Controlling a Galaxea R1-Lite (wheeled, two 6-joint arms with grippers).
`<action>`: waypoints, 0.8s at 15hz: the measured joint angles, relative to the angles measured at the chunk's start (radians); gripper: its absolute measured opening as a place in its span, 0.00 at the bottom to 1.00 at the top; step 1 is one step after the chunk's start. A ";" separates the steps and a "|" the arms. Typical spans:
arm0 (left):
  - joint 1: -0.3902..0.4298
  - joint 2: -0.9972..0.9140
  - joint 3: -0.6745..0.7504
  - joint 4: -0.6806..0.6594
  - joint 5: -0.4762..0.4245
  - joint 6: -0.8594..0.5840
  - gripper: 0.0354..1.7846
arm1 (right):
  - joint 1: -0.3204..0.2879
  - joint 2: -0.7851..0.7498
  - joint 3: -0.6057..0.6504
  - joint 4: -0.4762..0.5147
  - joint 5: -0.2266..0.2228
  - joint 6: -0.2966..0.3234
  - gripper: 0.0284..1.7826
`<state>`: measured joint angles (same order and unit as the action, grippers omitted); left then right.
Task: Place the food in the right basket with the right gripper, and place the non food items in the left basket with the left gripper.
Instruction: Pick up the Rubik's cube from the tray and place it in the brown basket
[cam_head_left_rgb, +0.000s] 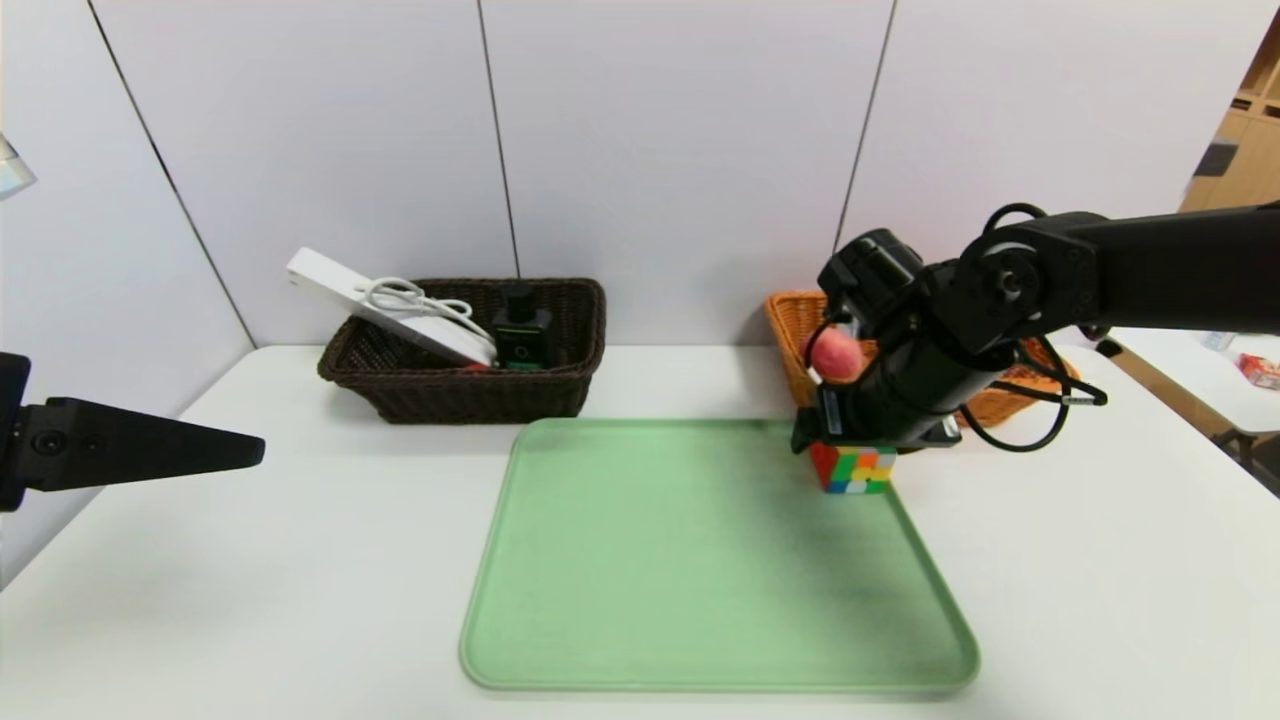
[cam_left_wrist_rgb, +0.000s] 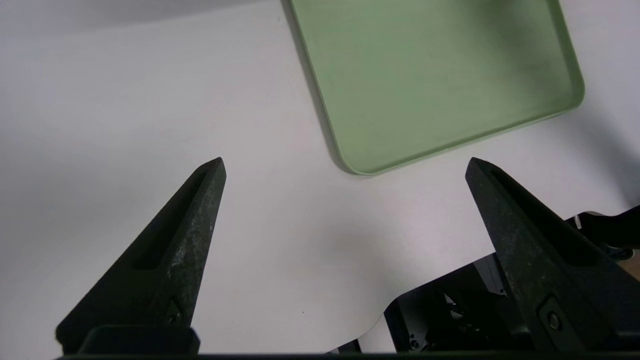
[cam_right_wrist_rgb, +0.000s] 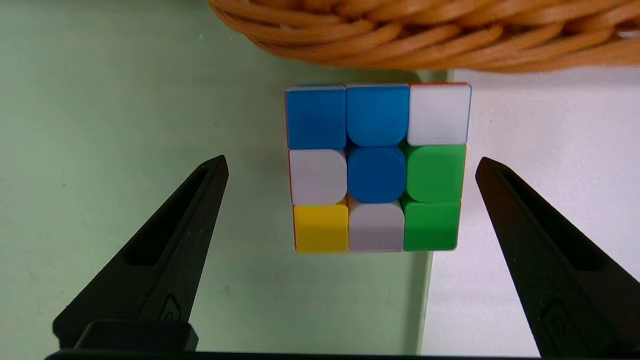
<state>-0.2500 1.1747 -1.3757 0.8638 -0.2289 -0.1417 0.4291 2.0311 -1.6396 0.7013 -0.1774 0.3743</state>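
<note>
Right gripper (cam_right_wrist_rgb: 350, 165) fingers wide apart, empty, above cube (cam_right_wrist_rgb: 376, 167).

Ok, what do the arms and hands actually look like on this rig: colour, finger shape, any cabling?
Both are matte black. Each hand, left hand and right hand, has two long, flat fingers tapering to points, each with a slot recess and a small screw near the base, lightly scuffed. The right arm has rounded joint housings and loose black cables looping beneath the wrist. No markings visible.

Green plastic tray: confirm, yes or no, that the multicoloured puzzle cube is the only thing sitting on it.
Yes: only the multicoloured puzzle cube sits on the green plastic tray, at its far right corner.
</note>
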 joint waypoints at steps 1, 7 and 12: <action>0.000 0.000 0.001 0.000 0.000 0.000 0.94 | 0.000 0.008 -0.010 0.001 -0.004 0.000 0.96; 0.002 0.001 0.004 -0.028 0.003 -0.001 0.94 | 0.000 0.040 -0.039 0.001 0.000 0.004 0.57; 0.003 0.004 0.004 -0.030 0.005 0.000 0.94 | 0.000 0.039 -0.033 0.006 0.003 0.005 0.51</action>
<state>-0.2468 1.1791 -1.3715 0.8340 -0.2240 -0.1417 0.4296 2.0704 -1.6726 0.7072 -0.1749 0.3796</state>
